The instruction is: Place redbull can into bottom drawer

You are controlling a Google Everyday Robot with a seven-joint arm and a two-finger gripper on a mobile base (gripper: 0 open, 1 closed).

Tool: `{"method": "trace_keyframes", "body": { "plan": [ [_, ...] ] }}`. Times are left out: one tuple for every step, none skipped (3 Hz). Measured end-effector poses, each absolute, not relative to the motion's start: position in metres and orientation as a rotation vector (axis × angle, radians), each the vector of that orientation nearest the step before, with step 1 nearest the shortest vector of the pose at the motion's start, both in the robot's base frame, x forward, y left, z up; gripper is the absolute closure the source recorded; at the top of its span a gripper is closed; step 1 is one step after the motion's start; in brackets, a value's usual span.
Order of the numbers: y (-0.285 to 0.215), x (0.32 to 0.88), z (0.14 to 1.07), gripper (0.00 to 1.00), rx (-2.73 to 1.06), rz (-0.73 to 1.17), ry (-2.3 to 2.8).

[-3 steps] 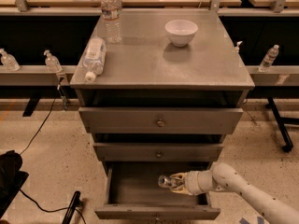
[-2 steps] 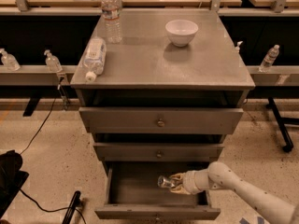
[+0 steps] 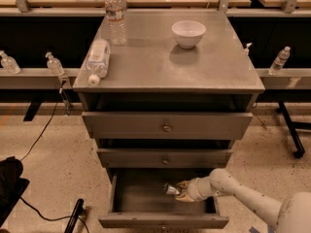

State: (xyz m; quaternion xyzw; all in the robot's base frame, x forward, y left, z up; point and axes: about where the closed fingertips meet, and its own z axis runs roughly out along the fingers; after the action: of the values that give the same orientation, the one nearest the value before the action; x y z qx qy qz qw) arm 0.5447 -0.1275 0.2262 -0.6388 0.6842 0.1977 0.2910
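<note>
The bottom drawer [image 3: 164, 221] of the grey metal cabinet is pulled open and shows a dark interior. My white arm reaches in from the lower right. My gripper [image 3: 181, 191] is inside the drawer, right of its middle, shut on the redbull can [image 3: 171, 189]. The can is small and silver; it lies sideways with a shiny round end pointing left. It is held low over the drawer floor; I cannot tell whether it touches.
The two upper drawers [image 3: 166, 125] are shut. On the cabinet top [image 3: 214, 72] stand a white bowl [image 3: 188, 33] and an upright water bottle [image 3: 115, 16]; another bottle [image 3: 97, 59] lies at the left edge. A black cable [image 3: 46, 130] runs on the floor at left.
The gripper and can have moved down inside the drawer, shifting slightly sideways.
</note>
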Motion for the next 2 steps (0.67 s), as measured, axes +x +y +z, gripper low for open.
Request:
{"method": "trace_keyframes", "body": {
  "plan": [
    [-0.1228,0.5513,0.2131,1.0,-1.696,0.533,1.843],
    [-0.1218,0.5525,0.2063,1.0,-1.687,0.538,1.859]
  ]
}}
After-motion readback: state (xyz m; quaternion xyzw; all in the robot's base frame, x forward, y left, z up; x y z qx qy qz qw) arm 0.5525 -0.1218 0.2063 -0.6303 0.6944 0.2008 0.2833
